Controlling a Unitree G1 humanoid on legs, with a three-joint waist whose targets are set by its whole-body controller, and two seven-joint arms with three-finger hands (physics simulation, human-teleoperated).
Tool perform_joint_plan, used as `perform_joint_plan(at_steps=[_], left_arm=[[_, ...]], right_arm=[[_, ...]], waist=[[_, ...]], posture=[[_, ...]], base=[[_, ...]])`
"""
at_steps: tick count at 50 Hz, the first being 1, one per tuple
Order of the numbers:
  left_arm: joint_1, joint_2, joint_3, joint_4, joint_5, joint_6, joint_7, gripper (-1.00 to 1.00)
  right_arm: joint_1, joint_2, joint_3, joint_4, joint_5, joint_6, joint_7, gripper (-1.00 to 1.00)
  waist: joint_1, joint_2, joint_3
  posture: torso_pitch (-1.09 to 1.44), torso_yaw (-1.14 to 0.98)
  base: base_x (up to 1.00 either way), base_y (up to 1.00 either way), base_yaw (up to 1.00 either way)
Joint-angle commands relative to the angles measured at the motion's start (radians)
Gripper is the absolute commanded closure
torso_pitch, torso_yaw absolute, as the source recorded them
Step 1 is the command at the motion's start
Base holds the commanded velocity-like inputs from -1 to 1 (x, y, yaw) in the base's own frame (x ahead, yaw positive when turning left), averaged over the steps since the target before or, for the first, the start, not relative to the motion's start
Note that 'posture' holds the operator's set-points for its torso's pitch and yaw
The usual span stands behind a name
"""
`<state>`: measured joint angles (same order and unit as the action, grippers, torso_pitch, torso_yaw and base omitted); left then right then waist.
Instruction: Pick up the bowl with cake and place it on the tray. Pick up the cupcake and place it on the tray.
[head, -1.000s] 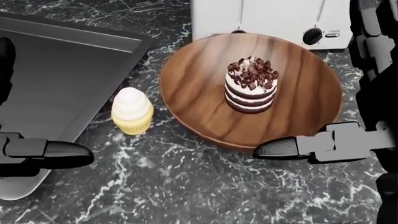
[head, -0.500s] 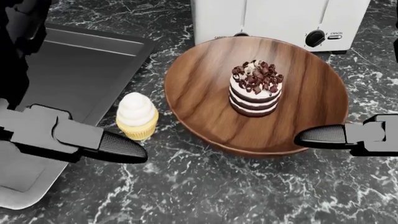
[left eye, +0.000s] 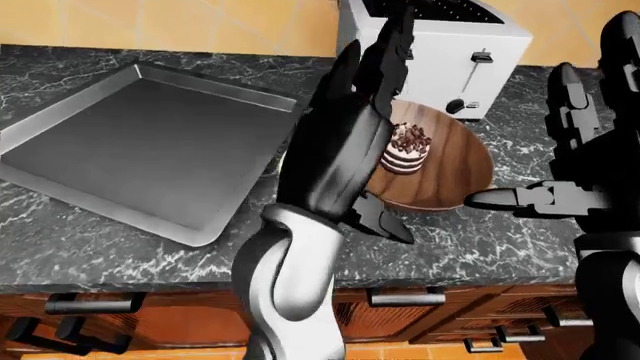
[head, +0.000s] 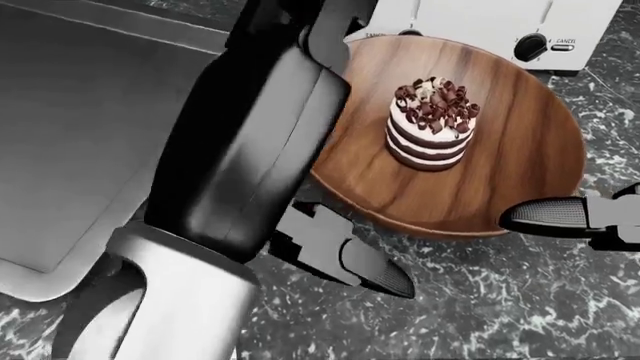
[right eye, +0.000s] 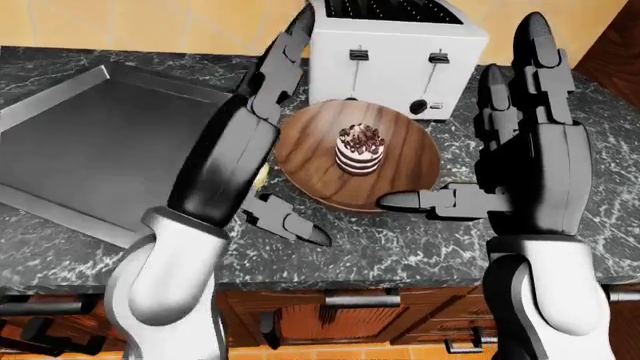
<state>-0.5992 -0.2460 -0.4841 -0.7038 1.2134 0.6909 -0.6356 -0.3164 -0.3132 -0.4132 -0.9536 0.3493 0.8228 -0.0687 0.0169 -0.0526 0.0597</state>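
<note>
Bowl (head: 500, 172) with cake (head: 432, 124) below toaster (head: 500, 26), button marked "CANCEL"

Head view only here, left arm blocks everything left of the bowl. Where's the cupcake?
Observer: Right-eye view shows a yellow sliver of the cupcake on the counter, between the left hand and the bowl.
Operator: Left hand closed on it?
Observer: No. It is open, fingers stretched toward the toaster. Whether it touches, I can't tell.
Operator: Right hand?
Observer: The right hand is open too, fingers upright, thumb tip at the bowl's rim.
</note>
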Motion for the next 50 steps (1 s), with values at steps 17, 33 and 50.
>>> perform_joint_plan(at_steps=[17,33,50], left_arm=[[0.190,-0.179,0.036,0.165,0.172,-0.636,0.118,-1.00],[0.179,-0.131,0.074,0.324,0.145,-0.678,0.221,-1.00],[0.174,-0.108,0.091,0.444,0.133,-0.701,0.287,0.00]], right_arm=[[-0.007,-0.028,-0.029,-0.024,0.045,-0.034,-0.027,-1.00],[0.005,-0.024,-0.028,-0.021,0.045,-0.048,-0.028,-1.00],[0.002,-0.023,-0.024,-0.023,0.048,-0.044,-0.035,-1.00]], waist=[[0.007,-0.029,-0.042],[0.012,-0.028,-0.041],[0.010,-0.028,-0.041]], posture=[[0.00,0.00],[0.00,0.00],[0.00,0.00]], base=[[0.00,0.00,0.00],[0.00,0.00,0.00],[0.00,0.00,0.00]])
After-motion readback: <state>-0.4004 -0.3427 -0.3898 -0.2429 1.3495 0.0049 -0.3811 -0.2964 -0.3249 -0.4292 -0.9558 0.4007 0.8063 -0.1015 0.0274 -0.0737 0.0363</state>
